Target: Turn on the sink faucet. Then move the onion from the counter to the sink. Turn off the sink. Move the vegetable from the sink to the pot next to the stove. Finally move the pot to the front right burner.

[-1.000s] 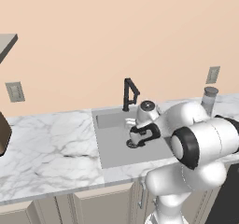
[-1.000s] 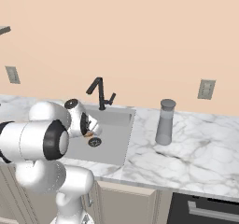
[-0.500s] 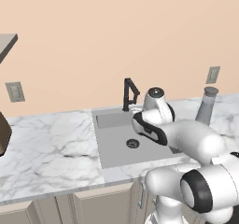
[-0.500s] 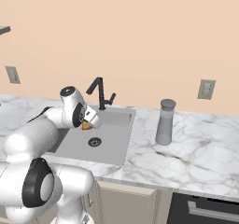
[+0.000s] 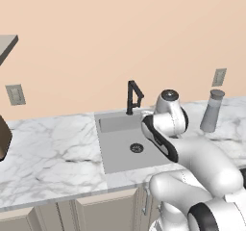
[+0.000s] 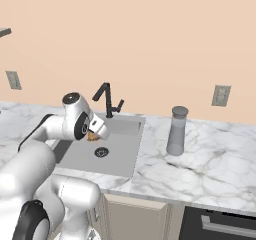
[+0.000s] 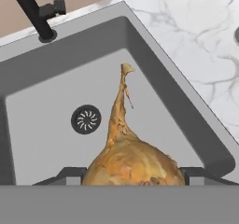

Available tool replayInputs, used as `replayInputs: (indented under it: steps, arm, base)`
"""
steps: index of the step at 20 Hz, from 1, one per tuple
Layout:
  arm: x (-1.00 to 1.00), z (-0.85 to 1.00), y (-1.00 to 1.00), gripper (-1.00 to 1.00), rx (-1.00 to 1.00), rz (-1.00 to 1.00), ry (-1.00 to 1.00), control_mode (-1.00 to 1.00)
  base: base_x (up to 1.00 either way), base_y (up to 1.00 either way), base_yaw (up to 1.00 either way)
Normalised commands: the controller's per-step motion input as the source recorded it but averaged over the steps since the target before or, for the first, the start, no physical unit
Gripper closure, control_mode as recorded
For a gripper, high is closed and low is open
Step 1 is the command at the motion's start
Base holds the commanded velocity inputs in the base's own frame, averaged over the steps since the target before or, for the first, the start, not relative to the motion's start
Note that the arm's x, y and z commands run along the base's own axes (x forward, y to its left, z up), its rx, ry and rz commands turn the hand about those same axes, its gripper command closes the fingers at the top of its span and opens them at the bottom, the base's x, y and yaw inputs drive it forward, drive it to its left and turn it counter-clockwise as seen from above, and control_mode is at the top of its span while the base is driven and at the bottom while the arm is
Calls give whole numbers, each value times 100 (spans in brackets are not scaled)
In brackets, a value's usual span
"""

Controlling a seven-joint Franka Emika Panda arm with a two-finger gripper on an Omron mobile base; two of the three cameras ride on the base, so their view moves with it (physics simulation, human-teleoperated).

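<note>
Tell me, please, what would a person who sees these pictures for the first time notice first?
First, the golden-brown onion, held between the two fingers of the claw above the grey sink basin, with its thin pointed tip aimed toward the far side of the basin. Next, the slim black faucet standing at the back edge of the sink, and the grey lidded jar on the marble counter to the sink's right.

The white arm bends forward over the sink point(image 6: 127, 149), wrist turned downward. Its gripper point(image 7: 134, 175) hangs above the basin, jaws clamped on the onion point(image 7: 133, 164) from both sides.
</note>
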Motion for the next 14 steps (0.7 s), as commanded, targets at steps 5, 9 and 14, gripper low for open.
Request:
replayInputs:
  steps: [5,9,14]
  arm:
    - [0,0,0,100,0,0,0,-100]
    - [-3,0,2,100,-1,-4,0,-100]
    - [0,0,0,100,0,0,0,100]
  base:
    - [0,0,0]
    - [0,0,0]
    - [-9,4,-44]
